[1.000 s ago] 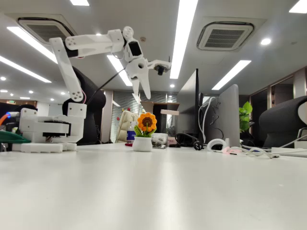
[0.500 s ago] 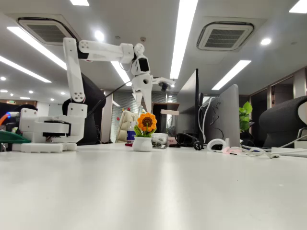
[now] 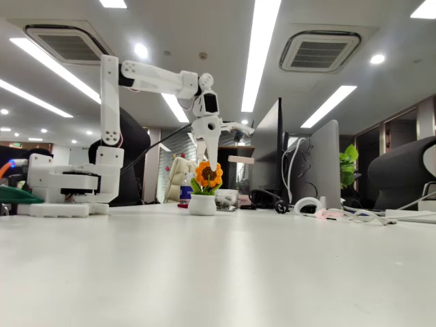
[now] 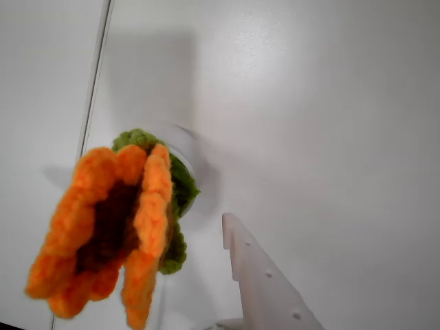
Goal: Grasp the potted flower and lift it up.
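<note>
in the fixed view the white arm's gripper (image 3: 206, 155) is hanging just above the potted flower (image 3: 205, 189) standing on the white table (image 3: 225, 266) left of centre, its fingers pointing down, their spread impossible to judge.

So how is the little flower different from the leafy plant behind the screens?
The potted flower has orange petals and a brown middle; the leafy plant is plain green. The flower stands in full sight in a white pot on the table; the plant is half hidden behind a monitor. Both have green leaves.
</note>
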